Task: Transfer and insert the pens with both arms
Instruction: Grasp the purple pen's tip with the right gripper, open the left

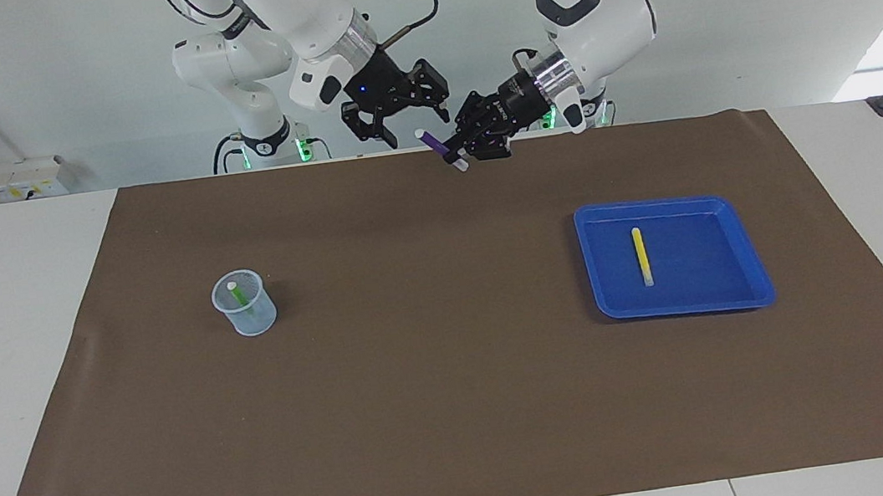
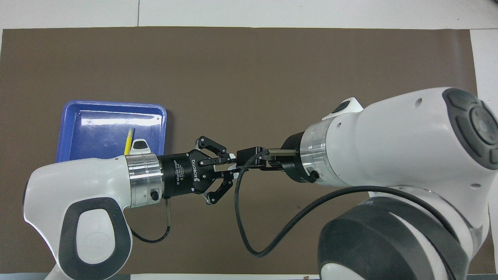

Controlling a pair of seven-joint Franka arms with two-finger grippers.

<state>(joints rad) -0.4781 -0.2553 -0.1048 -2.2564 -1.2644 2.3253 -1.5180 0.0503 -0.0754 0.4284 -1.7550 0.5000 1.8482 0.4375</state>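
Note:
My left gripper (image 1: 455, 149) is shut on the purple pen (image 1: 438, 147) and holds it slanted in the air over the mat's edge by the robots. My right gripper (image 1: 416, 120) is open, its fingers either side of the pen's upper whitish end; I cannot tell whether they touch it. In the overhead view the left gripper (image 2: 232, 167) and right gripper (image 2: 246, 160) meet nose to nose and hide most of the pen. The green pen (image 1: 239, 296) stands in a clear cup (image 1: 250, 315). The yellow pen (image 1: 641, 255) (image 2: 128, 142) lies in the blue tray (image 1: 681, 309) (image 2: 113, 104).
A brown mat (image 1: 441, 383) covers the table. The cup stands toward the right arm's end, the tray toward the left arm's end. In the overhead view the right arm covers the cup. A black cable (image 2: 249, 233) loops under the right wrist.

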